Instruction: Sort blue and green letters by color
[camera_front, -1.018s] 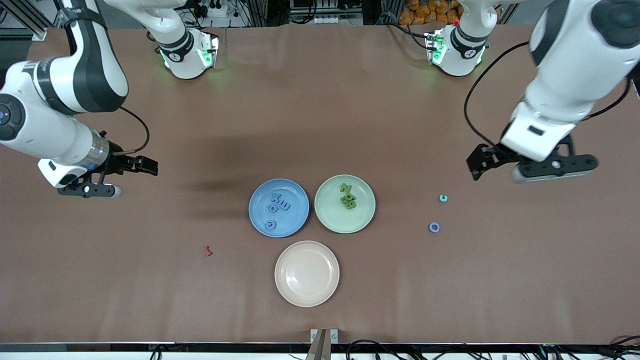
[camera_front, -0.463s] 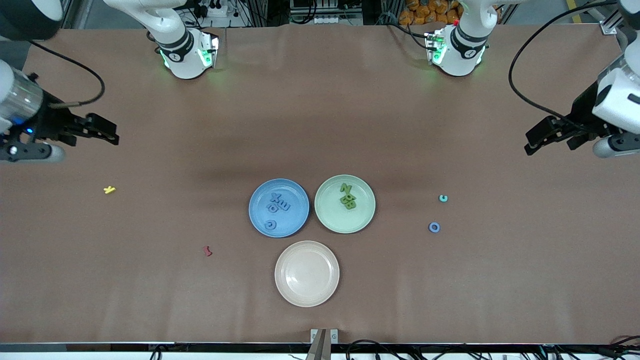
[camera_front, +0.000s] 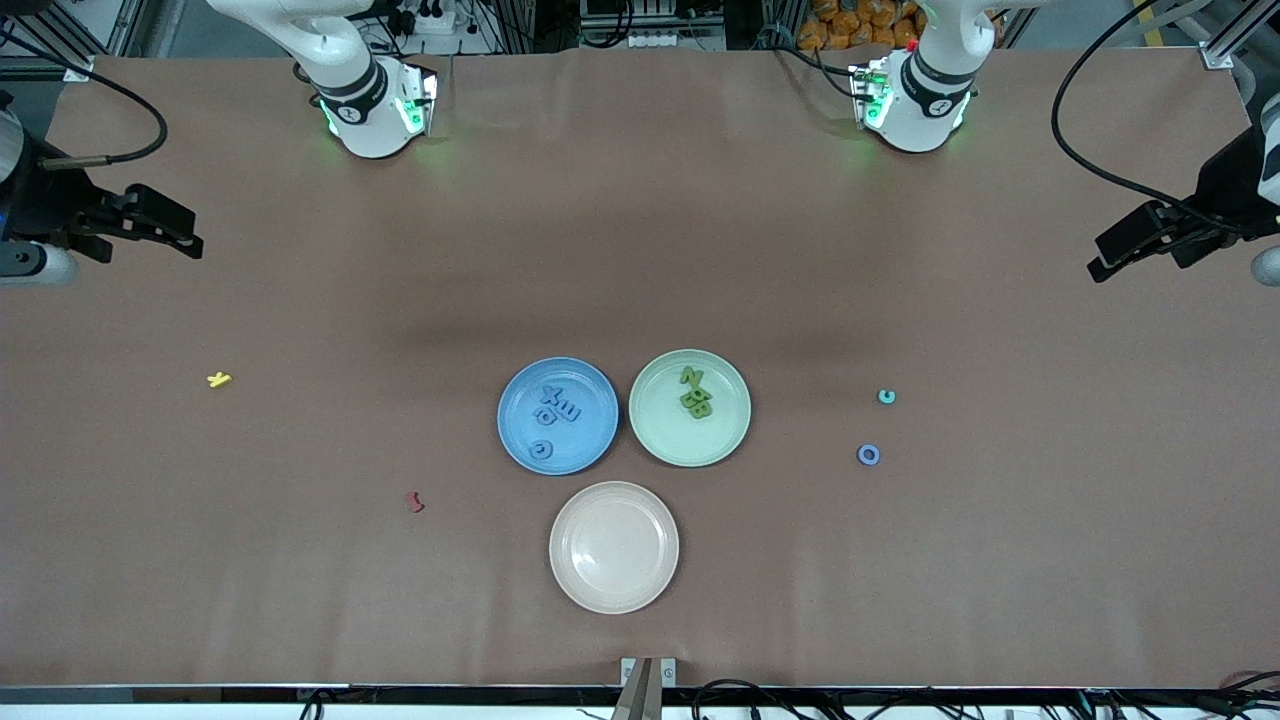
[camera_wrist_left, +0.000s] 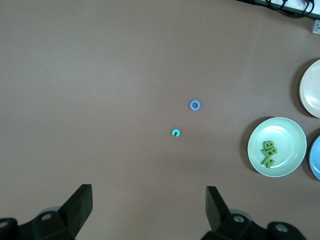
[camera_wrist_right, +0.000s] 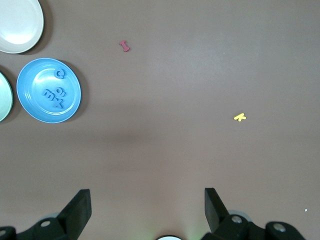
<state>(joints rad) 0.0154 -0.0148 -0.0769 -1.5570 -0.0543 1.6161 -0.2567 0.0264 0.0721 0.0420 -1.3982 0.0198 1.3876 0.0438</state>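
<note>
Several blue letters (camera_front: 556, 407) lie on the blue plate (camera_front: 592, 432); they also show in the right wrist view (camera_wrist_right: 55, 91). Three green letters (camera_front: 695, 392) lie on the green plate (camera_front: 660, 432), and show in the left wrist view (camera_wrist_left: 269, 153). A blue ring letter (camera_front: 869, 455) and a small teal letter (camera_front: 886, 397) lie on the table toward the left arm's end. Both show in the left wrist view: the blue ring letter (camera_wrist_left: 195, 105) and the teal letter (camera_wrist_left: 175, 132). My left gripper (camera_front: 1108, 262) is open and empty, high over the left arm's end. My right gripper (camera_front: 185, 237) is open and empty over the right arm's end.
An empty beige plate (camera_front: 614, 590) sits nearer the front camera than the two coloured plates. A yellow letter (camera_front: 219, 379) and a dark red letter (camera_front: 415, 502) lie on the table toward the right arm's end.
Both arms have pulled up and outward toward the table's ends, away from the plates. The yellow letter came into view as the right arm left it. The letters and plates have not moved.
</note>
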